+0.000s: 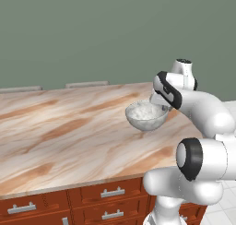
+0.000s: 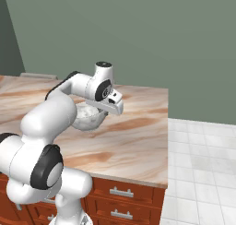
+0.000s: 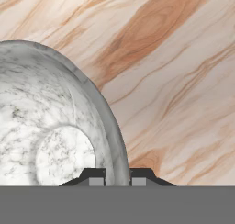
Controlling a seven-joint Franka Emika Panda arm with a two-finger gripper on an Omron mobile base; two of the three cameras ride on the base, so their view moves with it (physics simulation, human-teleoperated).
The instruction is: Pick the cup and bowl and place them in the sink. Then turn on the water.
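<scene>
The bowl (image 3: pixel 55 126) stands between the gripper (image 3: pixel 118 176) tips by its rim (one fingertip (image 3: pixel 95 177) inside the wall, the other outside); the counter (image 3: pixel 183 81) lies below and beyond the gripper; cabinet drawers (image 1: pixel 110 192) sit under the counter's near edge.

Bowl (image 1: pixel 145 115): mottled grey-white stone look, smooth. Counter (image 1: pixel 64 132): beige-brown marbled, polished. Drawer fronts (image 1: pixel 101 194) below front edge: reddish wood, metal handles.

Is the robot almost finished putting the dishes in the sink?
Not yet. Nothing looks finished here. Right now the gripper pinches the rim of the bowl, which appears lifted off the marbled counter. The bowl must reach the sink; the cup and the water cannot be judged from here.
</scene>
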